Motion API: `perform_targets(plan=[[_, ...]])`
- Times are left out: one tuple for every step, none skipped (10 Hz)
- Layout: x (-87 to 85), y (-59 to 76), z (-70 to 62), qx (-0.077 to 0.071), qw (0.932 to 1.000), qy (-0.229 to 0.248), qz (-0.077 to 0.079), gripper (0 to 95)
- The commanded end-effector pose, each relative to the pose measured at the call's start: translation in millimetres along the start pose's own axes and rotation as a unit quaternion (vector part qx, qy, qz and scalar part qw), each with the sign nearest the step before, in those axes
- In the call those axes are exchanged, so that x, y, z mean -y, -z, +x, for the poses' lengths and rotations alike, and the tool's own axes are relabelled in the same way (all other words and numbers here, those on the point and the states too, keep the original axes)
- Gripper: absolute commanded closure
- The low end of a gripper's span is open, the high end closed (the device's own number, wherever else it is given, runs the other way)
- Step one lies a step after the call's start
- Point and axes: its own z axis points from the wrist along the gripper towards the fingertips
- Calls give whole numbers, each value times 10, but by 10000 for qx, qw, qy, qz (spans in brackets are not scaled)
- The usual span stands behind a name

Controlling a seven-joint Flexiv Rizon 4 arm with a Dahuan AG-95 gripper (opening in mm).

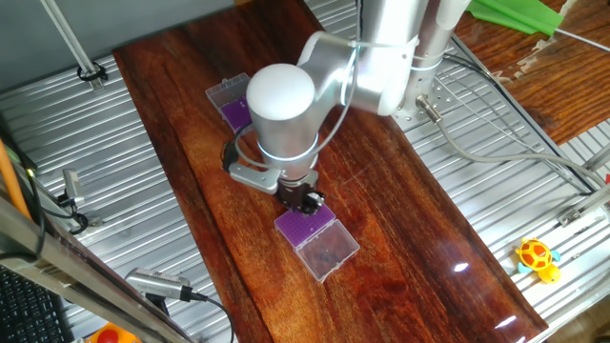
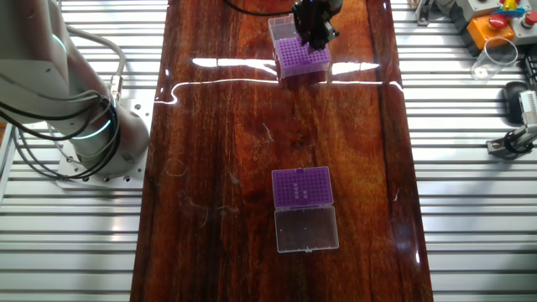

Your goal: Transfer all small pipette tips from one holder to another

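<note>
The counter [image 2: 218, 151], a long dark wooden board, runs under the whole scene, with the arm [image 1: 315, 81] bent over one end of it. Two tip holders lie on it, well apart from each other. One holder [image 2: 302, 57], a box with a purple insert and its clear lid open behind it, sits directly under the pincer [image 2: 315, 29]. The other holder [image 2: 303, 186], also purple with its clear lid [image 2: 307, 228] folded out flat, lies far from the pincer toward the opposite end of the counter.

The pincer points straight down, its tip just at the purple insert below it. Whether its fingers are apart or closed on a tip I cannot tell; they are too dark and small in both views.

The small pipette tips [image 2: 304, 190] show only as a few pale specks in the far holder's insert; in the insert under the pincer none can be made out.

Judging by this, the step in hand is a pick or a placement at the near holder; which one is unclear. The next move calls for a straight vertical lift clear of the insert, then a carry along the counter and exact alignment over a single hole
</note>
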Motion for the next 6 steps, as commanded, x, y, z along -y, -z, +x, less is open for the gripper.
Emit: perform_targets(plan=[[-104, -55, -2, 144, 9995, -263, -105, 760], [-156, -83, -2, 149, 9997, -161, -100, 760], [-185, -103, -4, 160, 9998, -25, -66, 760], [-212, -123, -13, 126, 9994, 329, 13, 760], [-218, -127, -22, 103, 9984, 551, 105, 760], [-217, -127, -23, 93, 9978, 643, 153, 760]])
